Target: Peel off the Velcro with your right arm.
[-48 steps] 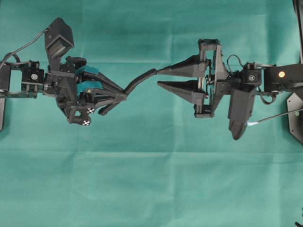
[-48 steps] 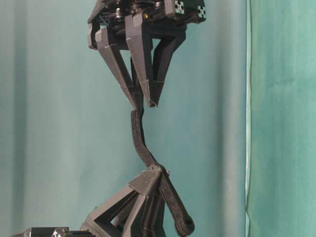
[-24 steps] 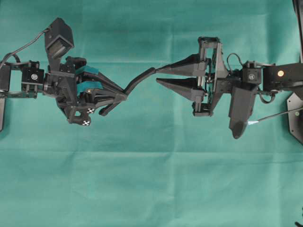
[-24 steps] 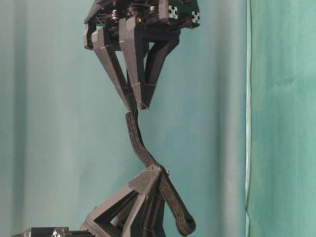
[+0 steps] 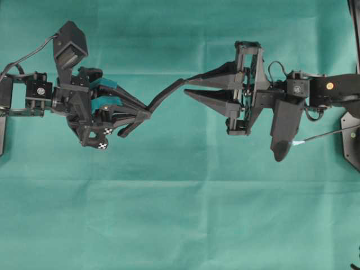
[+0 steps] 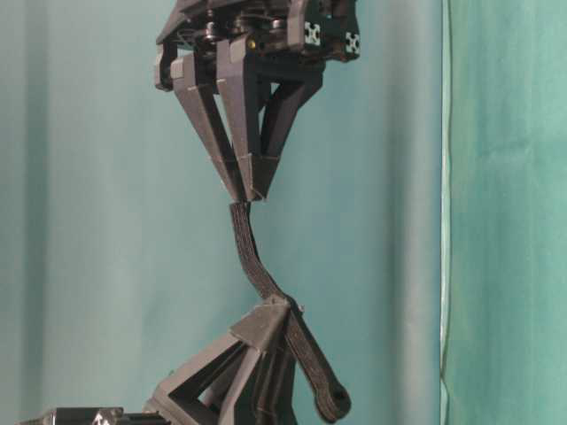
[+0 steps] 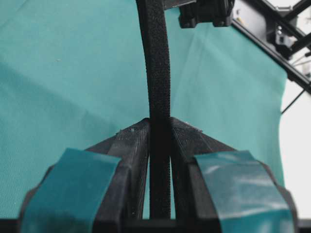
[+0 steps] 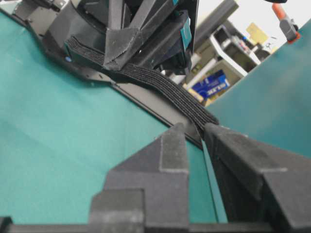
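The Velcro (image 5: 166,93) is a narrow black strap stretched in the air between the two grippers. My left gripper (image 5: 147,113), the one with teal-patched fingers, is shut on the strap near its middle (image 7: 156,73). The knobbed end (image 6: 332,407) hangs free past that grip. My right gripper (image 5: 187,85), with plain dark grey wedge fingers, has its tips still apart at the strap's other end (image 8: 206,119). In the table-level view the right gripper (image 6: 246,197) points down from above at the strap (image 6: 252,266), and the left gripper (image 6: 270,310) holds it from below.
A green cloth (image 5: 180,214) covers the table. The right arm's base plate (image 5: 351,140) sits at the right edge and a cable (image 5: 28,56) runs off at the left. Beyond the black table rail (image 8: 146,104) stand shelves with a blue box (image 8: 210,85).
The right gripper's fingers have closed a little toward each other at the strap's end and shifted slightly. The left gripper and its hold look the same.
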`<action>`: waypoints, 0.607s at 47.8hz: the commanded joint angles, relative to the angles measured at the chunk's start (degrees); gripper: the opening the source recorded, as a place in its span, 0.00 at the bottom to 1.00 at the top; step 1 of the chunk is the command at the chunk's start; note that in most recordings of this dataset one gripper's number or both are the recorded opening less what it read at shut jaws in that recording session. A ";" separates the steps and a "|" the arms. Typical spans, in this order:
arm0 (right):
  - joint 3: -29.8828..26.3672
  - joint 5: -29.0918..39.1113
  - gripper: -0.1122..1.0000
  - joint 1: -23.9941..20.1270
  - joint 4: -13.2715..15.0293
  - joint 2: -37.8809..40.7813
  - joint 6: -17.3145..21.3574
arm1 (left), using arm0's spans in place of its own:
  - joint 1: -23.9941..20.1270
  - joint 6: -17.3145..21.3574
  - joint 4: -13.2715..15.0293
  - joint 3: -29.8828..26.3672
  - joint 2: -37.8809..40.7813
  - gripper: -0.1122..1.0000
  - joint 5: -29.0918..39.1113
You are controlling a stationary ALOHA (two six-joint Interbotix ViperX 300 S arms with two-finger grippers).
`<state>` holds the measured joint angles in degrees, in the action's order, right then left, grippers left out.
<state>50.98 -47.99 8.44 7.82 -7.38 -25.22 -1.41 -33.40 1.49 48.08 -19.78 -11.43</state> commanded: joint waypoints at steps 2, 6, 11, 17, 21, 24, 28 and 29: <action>-1.32 -0.97 0.08 0.26 -0.09 -0.44 0.09 | -0.18 0.09 0.09 -1.14 -0.70 0.19 -0.53; -1.32 -1.32 0.08 0.35 -0.18 -0.44 0.00 | -0.09 0.09 0.09 -1.14 -0.70 0.19 -0.53; -1.32 -1.49 0.05 0.44 -0.09 -0.44 -0.18 | -0.18 0.09 0.09 -1.05 -0.70 0.19 -0.53; -1.32 -1.76 0.03 0.53 -0.09 -0.44 -0.97 | -0.18 0.09 0.00 -1.05 -0.70 0.19 -0.53; -1.32 -1.85 0.02 0.44 -0.09 -0.44 -1.41 | -0.09 0.09 0.00 -1.05 -0.70 0.19 -0.53; -1.32 -1.76 0.02 0.44 -0.09 -0.44 -1.58 | -0.09 0.09 0.00 -0.97 -0.70 0.19 -0.53; -1.23 -1.76 0.02 0.53 -0.09 -0.44 -1.67 | -0.09 0.18 0.00 -0.97 -0.70 0.19 -0.53; -1.23 -1.85 0.02 0.53 -0.18 -0.44 -1.67 | -0.18 0.09 0.00 -0.97 -0.70 0.19 -0.53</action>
<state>50.98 -49.22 8.96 7.82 -7.29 -26.81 -1.41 -33.40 1.49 48.08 -19.78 -11.43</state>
